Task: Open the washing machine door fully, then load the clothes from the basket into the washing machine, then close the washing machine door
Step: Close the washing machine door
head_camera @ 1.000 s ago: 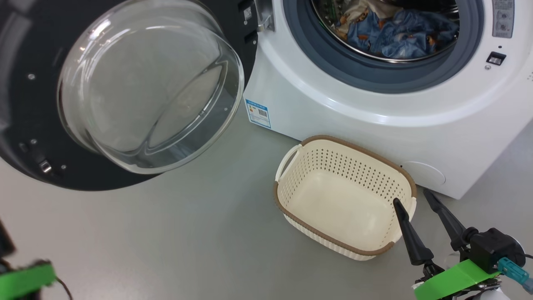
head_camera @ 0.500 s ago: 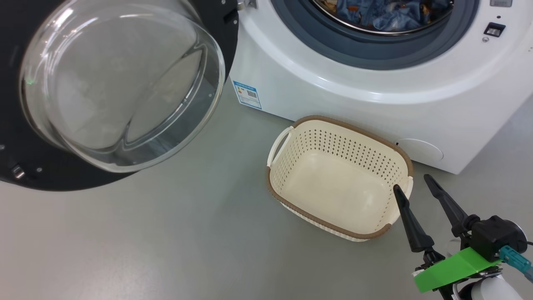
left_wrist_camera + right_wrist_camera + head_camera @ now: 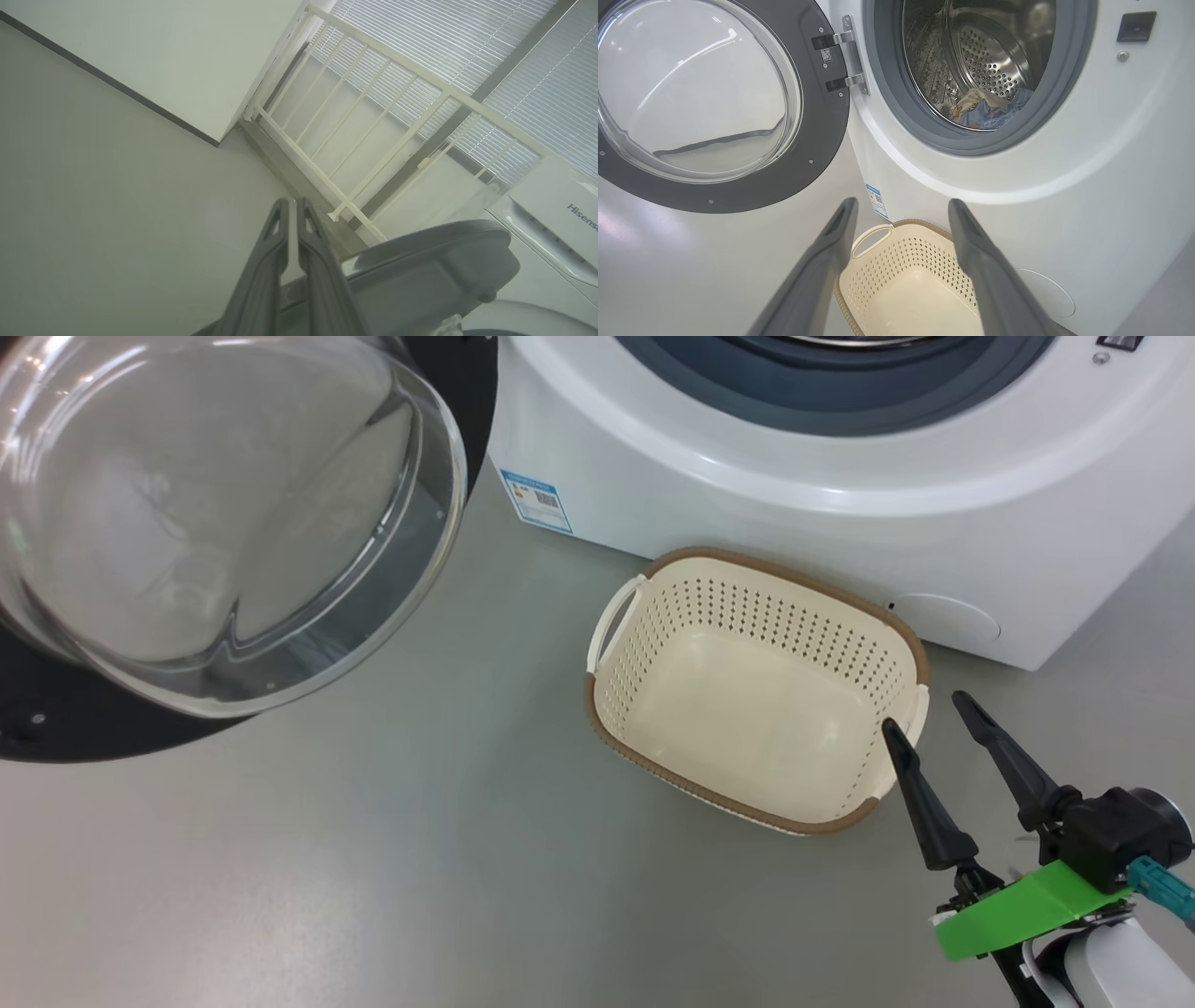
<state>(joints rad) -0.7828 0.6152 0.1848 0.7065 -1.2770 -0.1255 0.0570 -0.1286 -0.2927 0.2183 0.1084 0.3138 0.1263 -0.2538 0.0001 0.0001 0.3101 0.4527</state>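
Clothes (image 3: 992, 112) lie inside the washing machine (image 3: 840, 541), a light blue heap with a cream piece at 6 o'clock of the steel drum (image 3: 994, 65) in the right wrist view; the grey-blue rubber ring (image 3: 934, 135) frames them. The washing machine door (image 3: 56, 728) stands swung wide on its hinges at 9 o'clock of the opening; in the head view it fills the 10 o'clock corner, its glass bowl (image 3: 215, 513) bulging toward the camera. The basket (image 3: 747, 616) sits upright on the grey floor (image 3: 373, 859) at 3 o'clock of the head view, just in front of the machine's white face, its cream bottom in plain sight; a small blue label sticker (image 3: 535, 500) shows at 11 o'clock from it. The right gripper (image 3: 923, 709) hovers at 4 o'clock, fingers spread apart and holding nothing; one fingertip overlaps the basket's near corner, contact unclear. The left gripper (image 3: 293, 201) has its fingers pressed together on nothing; in the left wrist view they rise from 6 o'clock toward a white railing (image 3: 373, 140), with the door's grey edge at 4 o'clock.
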